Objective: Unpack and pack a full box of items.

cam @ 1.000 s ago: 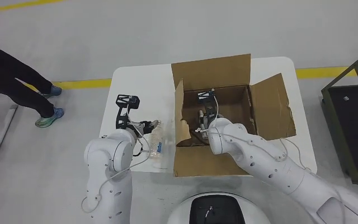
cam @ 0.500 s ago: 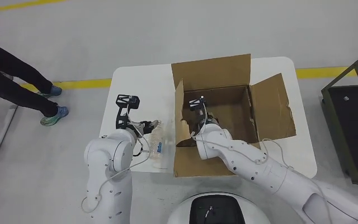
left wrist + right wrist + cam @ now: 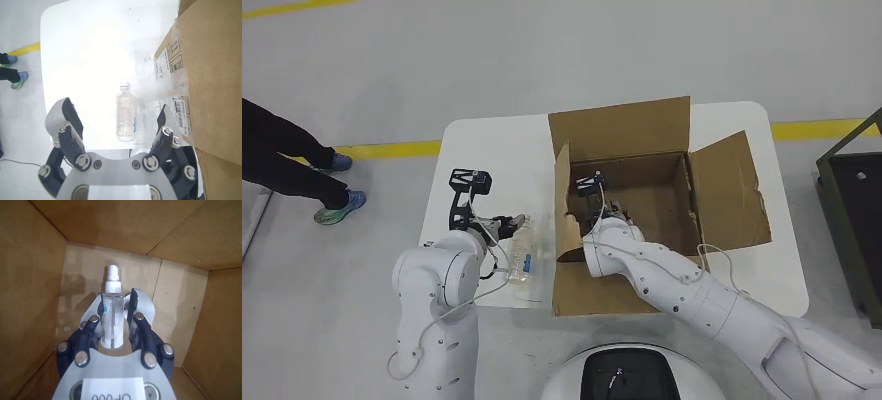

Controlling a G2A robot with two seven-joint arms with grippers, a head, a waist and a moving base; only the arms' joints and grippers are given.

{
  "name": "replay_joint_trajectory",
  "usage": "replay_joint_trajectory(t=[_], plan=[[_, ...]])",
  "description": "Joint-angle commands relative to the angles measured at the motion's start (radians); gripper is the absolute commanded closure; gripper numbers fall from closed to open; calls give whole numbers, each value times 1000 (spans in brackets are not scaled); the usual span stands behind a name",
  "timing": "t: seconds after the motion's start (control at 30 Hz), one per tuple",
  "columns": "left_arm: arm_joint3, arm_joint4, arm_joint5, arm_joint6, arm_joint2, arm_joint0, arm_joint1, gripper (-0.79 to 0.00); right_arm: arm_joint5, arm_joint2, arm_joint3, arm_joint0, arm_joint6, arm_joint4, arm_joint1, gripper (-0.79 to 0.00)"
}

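Right gripper (image 3: 117, 294), open around the spray bottle (image 3: 113, 321), slid nearer the box (image 3: 28, 285) wall.

- In the top view you are looking straight down from high up, taking in the table (image 3: 482, 150) and the open box (image 3: 622, 125).
- Your left wrist camera is hanging close over the table beside the box's outer wall, ground the top view is also covering.
- Your right wrist camera is peering inside the box, close in.
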Motion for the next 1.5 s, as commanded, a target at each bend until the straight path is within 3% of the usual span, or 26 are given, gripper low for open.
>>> replay_joint_trajectory(t=[0.0,0.6,0.87,1.0,1.03,1.13,1.3,1.47], plan=[[0,0,0,0,0,0,0,-785,-3,7,14,-2,-3,4,-7,-348],[0,0,0,0,0,0,0,-785,-65,58,108,-21,-44,44,-62,-369],[0,0,0,0,0,0,0,-785,-84,78,152,-22,-58,52,-84,-345],[0,0,0,0,0,0,0,-785,-90,84,169,-21,-59,48,-94,-286],[0,0,0,0,0,0,0,-785,-91,86,173,-20,-59,45,-96,-243],[0,0,0,0,0,0,0,-785,-91,95,181,-19,-60,42,-101,0],[0,0,0,0,0,0,0,-785,-91,130,145,-32,-90,42,-103,0],[0,0,0,0,0,0,0,-785,-126,209,0,-98,-161,34,-80,0]])
